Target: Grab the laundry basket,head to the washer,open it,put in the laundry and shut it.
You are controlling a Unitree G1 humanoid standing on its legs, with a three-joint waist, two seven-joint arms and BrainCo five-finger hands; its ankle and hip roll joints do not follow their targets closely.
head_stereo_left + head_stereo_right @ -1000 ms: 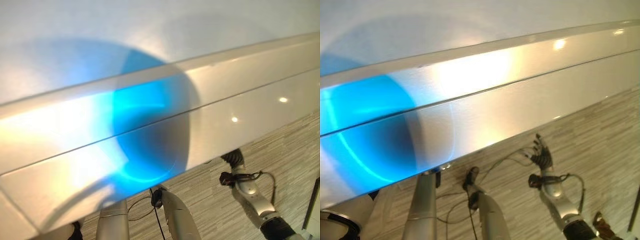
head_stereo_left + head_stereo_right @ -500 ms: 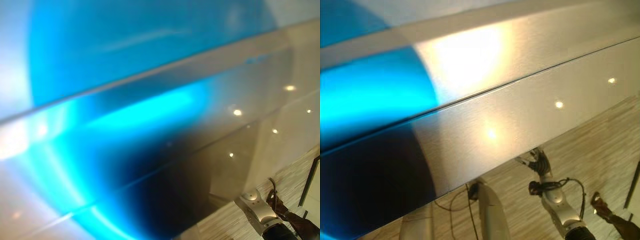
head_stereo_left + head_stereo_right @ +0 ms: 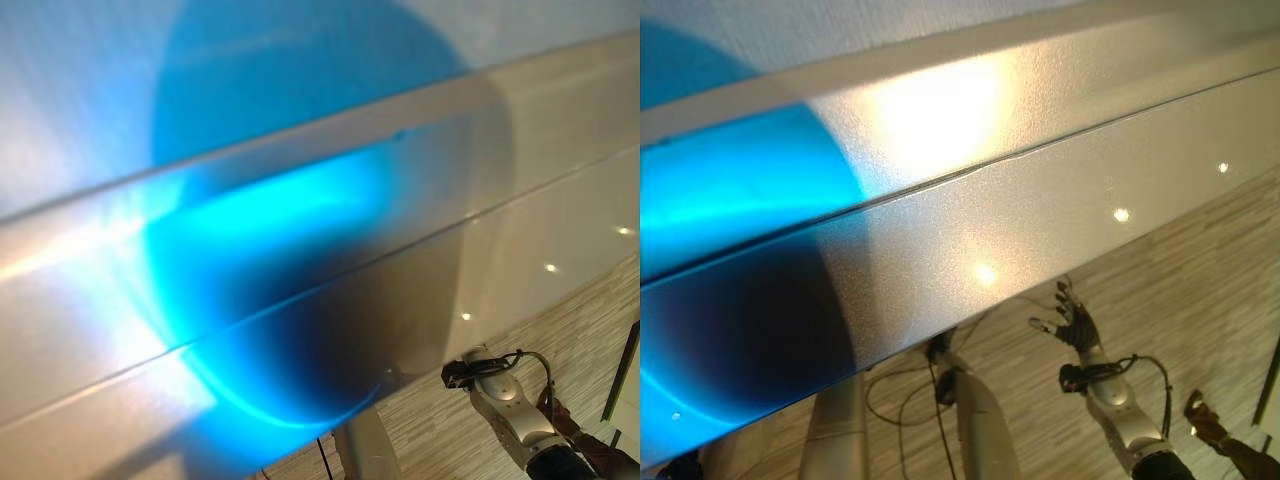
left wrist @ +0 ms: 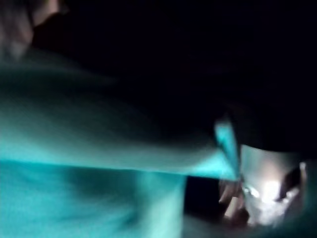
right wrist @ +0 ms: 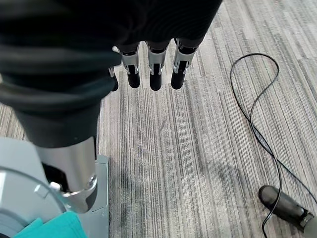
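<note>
Teal laundry (image 4: 89,148) close up in left wrist view, left hand's fingers impossible to read; right hand (image 3: 1072,322) spread above striped floor (image 5: 198,148).

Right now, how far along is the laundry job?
Probably at the loading step. The robot is up against the washer. The left wrist view shows teal cloth in a dark space, likely the drum, so the door seems open. The right hand hangs open over the floor, holding nothing. Left: finish loading and shut the door.

Teal laundry (image 5: 49,227) — glossy white washer (image 3: 1060,200) — grey-striped floor (image 5: 198,148).
</note>
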